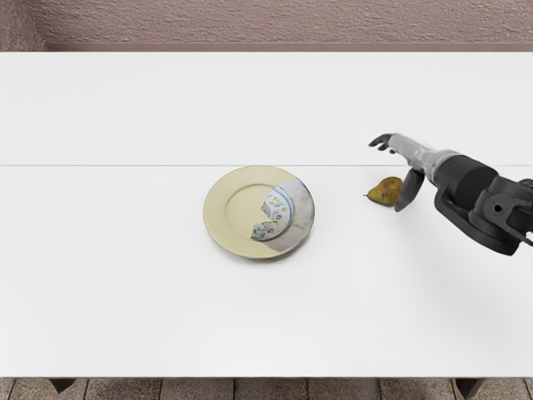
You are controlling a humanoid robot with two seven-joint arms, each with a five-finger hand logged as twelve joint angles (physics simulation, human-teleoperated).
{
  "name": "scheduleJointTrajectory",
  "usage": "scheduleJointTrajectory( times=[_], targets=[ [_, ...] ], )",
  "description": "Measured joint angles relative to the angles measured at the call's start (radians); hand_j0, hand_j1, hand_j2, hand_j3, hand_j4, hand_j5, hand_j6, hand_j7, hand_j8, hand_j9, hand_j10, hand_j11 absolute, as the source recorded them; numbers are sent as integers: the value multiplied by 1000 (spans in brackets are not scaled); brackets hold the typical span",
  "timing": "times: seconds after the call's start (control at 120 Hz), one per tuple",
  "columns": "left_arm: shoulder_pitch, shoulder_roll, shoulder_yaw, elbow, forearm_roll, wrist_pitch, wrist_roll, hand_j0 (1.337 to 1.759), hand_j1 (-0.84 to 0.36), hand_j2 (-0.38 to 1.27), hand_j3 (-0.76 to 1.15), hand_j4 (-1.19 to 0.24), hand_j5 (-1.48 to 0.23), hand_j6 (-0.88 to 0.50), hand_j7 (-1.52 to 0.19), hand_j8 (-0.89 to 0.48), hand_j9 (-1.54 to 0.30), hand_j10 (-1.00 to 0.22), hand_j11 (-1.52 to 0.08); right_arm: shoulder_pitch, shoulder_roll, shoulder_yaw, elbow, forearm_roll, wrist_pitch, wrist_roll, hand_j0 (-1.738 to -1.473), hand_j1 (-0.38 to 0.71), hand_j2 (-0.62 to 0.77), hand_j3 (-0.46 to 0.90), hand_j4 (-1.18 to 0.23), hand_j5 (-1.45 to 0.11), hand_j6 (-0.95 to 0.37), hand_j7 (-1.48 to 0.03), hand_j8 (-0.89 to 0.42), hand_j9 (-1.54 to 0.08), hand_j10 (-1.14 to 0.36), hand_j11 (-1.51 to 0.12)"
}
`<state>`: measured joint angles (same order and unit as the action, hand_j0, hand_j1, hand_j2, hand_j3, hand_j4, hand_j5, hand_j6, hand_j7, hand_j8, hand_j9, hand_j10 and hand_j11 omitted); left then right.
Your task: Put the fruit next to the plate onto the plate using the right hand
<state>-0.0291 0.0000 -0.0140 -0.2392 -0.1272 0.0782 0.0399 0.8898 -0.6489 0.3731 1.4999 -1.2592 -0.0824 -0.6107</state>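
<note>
A round cream plate (237,212) with a grey and blue patterned patch on its right side lies flat near the middle of the white table. Right of it, a small gap away, lies a yellow-brown pear (384,191), its stem pointing towards the plate. My right hand (398,171) comes in from the right edge and hovers by the pear's right side. Its fingers (384,142) are spread, with the thumb (408,192) hanging down just beside the fruit. Nothing is held.
The white table (125,292) runs across the whole view, with its front edge near the bottom and a brown wall behind. A faint seam crosses the tabletop just behind the plate.
</note>
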Motion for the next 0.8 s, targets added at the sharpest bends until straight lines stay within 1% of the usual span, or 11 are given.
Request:
scheduleJointTrajectory(
  times=[0.333,0.433,0.508,0.8],
  targets=[
    [0,0,0,0,0,0,0,1658,349,0,0,0,0,0,0,0,0,0,0,-18,43,-37,-61,-13,-89,0,-1658,11,-57,0,-306,-393,-307,-392,-306,-393,-305,-392],
    [0,0,0,0,0,0,0,1658,349,0,0,0,0,0,0,0,0,0,0,-21,83,-49,-110,-13,-110,0,-1658,28,-60,0,-319,-411,-321,-410,-320,-411,-319,-411],
    [0,0,0,0,0,0,0,1658,349,0,0,0,0,0,0,0,0,0,0,-22,97,-54,-130,-13,-117,0,-1658,39,-62,0,-329,-423,-331,-423,-329,-423,-328,-423],
    [0,0,0,0,0,0,0,1658,349,0,0,0,0,0,0,0,0,0,0,-23,112,-53,-145,-11,-122,0,-1658,137,-55,0,-415,-542,-419,-539,-417,-541,-416,-541]
  ],
)
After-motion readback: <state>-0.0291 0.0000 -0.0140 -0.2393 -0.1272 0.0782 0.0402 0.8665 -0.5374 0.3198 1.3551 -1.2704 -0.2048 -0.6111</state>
